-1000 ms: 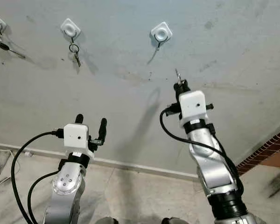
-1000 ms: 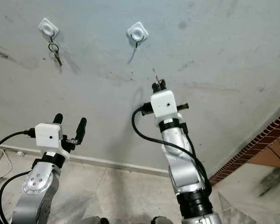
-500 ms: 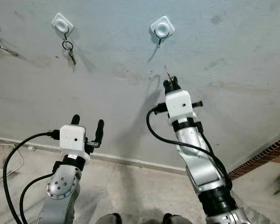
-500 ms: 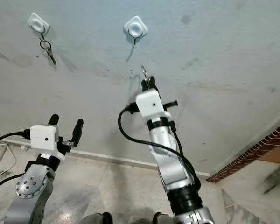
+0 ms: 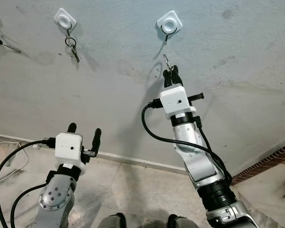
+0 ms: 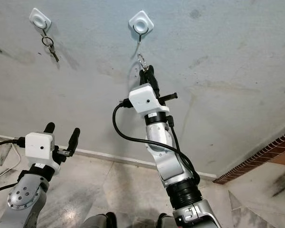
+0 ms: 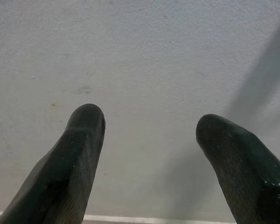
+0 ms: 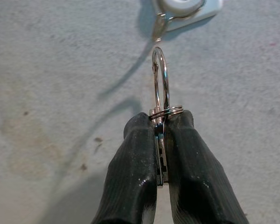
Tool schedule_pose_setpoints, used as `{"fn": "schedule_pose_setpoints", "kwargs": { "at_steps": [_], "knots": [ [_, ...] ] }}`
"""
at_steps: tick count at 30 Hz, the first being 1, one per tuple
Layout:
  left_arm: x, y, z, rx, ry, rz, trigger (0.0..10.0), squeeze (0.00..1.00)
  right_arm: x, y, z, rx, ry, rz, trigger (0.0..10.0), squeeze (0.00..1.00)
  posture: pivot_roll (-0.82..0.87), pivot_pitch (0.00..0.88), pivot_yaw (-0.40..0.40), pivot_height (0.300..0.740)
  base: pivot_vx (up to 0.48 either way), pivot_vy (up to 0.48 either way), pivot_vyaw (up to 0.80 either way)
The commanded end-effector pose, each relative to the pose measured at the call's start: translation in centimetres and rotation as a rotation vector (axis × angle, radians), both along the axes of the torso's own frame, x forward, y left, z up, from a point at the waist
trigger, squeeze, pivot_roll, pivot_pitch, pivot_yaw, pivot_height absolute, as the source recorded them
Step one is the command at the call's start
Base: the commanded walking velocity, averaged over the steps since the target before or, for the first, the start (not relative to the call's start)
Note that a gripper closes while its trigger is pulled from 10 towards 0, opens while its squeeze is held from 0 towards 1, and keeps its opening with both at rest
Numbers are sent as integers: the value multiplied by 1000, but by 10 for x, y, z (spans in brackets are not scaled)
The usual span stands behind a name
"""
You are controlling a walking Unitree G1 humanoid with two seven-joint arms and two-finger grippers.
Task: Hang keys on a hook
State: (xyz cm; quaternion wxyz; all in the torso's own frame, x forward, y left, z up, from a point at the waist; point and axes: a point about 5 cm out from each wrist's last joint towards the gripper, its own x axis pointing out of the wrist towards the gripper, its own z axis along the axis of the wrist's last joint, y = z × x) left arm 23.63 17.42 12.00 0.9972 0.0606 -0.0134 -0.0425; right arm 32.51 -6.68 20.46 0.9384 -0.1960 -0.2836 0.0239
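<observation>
Nearest, low beside the floor [image 5: 133, 190], the left pincer [image 5: 84, 134] is being held idle with its two black fingers [image 7: 79, 135] spread apart, nothing between them, pointed at the bare grey wall [image 5: 237, 57].

Higher and farther out, the right pincer [image 5: 173, 76] is being raised toward the wall, its fingers pressed together on the keys [image 8: 159, 140]. The flat metal is being pinched edge-on between the pads, and the key ring [image 8: 160, 79] is being left free, standing up beyond the fingertips. The ring is being presented just below the empty hook [image 8: 159, 25], near it but apart from it.

The keys are judged to be light, stiff and rather slippery, being smooth metal; the thin ring is likely to swing or twist if nudged against the hook. Hold is best kept on the flat key blade, well back from the ring, so that the ring's opening is being kept clear for the hook's tip.

Farthest, on the wall to the left, another hook [image 5: 65, 20] is already being occupied by a hanging set of keys [image 5: 72, 45], and a further key [image 5: 4, 44] is hanging at the frame's edge.
</observation>
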Motion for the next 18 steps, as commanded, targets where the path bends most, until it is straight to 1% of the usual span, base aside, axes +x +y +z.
{"fn": "schedule_pose_setpoints", "kwargs": {
  "at_steps": [1,7,12,13,15,16,18],
  "knots": [
    [-2,4,3,10,-1,6,10000,0,-1,0,4,13,-25,-3,10000,0,184,241,75,740,0,0,0],
    [0,5,5,10,-5,12,10000,0,-8,-13,12,33,-70,-52,10000,0,184,232,75,740,0,0,0],
    [4,3,5,11,-11,4,10000,0,-16,-15,23,-11,-143,-49,10000,0,174,222,77,740,0,0,0],
    [5,3,5,11,-12,4,10000,0,-20,-18,30,-7,-170,-47,10000,0,172,218,80,740,0,0,0],
    [6,4,6,12,-13,5,10000,0,-26,-23,35,-4,-187,-42,10000,0,173,216,81,740,0,0,0],
    [6,4,6,13,-14,5,10000,0,-32,-26,35,-2,-181,-28,10000,0,173,214,82,740,0,0,0],
    [7,4,6,14,-15,5,10000,0,-36,-27,32,-12,-169,-15,10000,0,170,213,83,740,0,0,0]
  ]
}}
